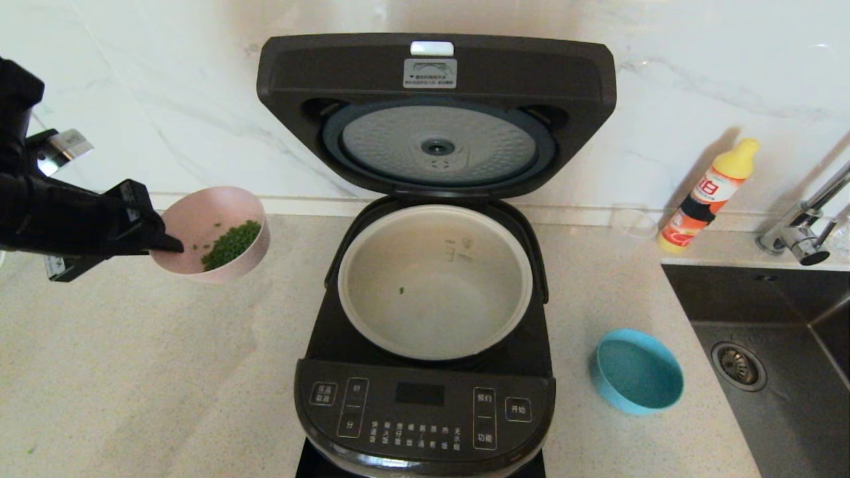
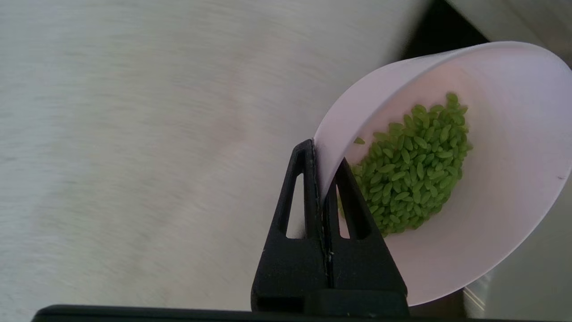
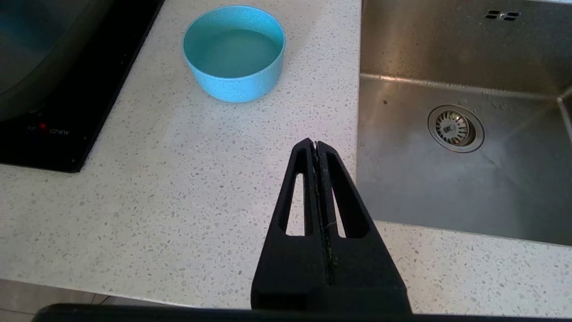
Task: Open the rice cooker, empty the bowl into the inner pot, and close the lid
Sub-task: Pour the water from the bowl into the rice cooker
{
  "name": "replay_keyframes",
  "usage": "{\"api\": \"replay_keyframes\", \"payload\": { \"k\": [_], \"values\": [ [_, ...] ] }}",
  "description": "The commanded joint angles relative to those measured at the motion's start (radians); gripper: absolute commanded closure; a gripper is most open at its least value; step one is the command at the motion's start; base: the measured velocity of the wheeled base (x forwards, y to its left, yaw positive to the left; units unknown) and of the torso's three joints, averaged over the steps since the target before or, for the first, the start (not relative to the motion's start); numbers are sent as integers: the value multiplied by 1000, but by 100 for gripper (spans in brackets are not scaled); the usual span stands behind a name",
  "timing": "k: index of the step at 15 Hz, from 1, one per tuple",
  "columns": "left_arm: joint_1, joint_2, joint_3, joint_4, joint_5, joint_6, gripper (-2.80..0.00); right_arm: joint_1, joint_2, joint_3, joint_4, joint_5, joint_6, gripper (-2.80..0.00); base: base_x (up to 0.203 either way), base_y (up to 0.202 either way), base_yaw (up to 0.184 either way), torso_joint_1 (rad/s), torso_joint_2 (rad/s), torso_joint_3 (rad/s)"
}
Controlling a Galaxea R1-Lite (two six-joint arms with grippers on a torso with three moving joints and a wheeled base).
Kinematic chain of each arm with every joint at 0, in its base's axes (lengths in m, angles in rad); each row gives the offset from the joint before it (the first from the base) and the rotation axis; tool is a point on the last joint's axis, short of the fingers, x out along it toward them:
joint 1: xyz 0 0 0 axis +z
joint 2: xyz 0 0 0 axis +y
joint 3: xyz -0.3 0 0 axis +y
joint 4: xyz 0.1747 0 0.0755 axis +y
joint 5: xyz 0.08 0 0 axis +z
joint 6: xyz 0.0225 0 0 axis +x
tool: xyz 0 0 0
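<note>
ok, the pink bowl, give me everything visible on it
The pink bowl is small, round, smooth and matte, plastic-looking, with a thin rim. It is held clear of the counter, to the left of the open rice cooker, tilted so its opening faces toward the cooker. A heap of small green grains sits on its lower side. The left gripper is shut on its rim, one finger inside and one outside. Nothing else touches it.

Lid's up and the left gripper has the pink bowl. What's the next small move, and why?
Probably carry the pink bowl sideways over the inner pot. The left gripper pinches its rim, the green grains are mostly inside, and the bowl hangs beside the cooker, so tipping here would spill on the counter.
</note>
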Motion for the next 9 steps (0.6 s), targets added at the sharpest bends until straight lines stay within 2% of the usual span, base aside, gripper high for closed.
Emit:
{"api": "replay_keyframes", "payload": {
  "k": [1, 4, 9],
  "values": [
    [-77, 13, -108, 85, -1, -3, 0, 0, 0, 0, 1, 0, 0, 0, 0, 0, 0, 0, 0, 0],
    [-176, 61, -204, 176, -1, -1, 0, 0, 0, 0, 1, 1, 0, 0, 0, 0, 0, 0, 0, 0],
    [-300, 138, -327, 197, -4, -6, 0, 0, 0, 0, 1, 2, 0, 0, 0, 0, 0, 0, 0, 0]
  ]
}}
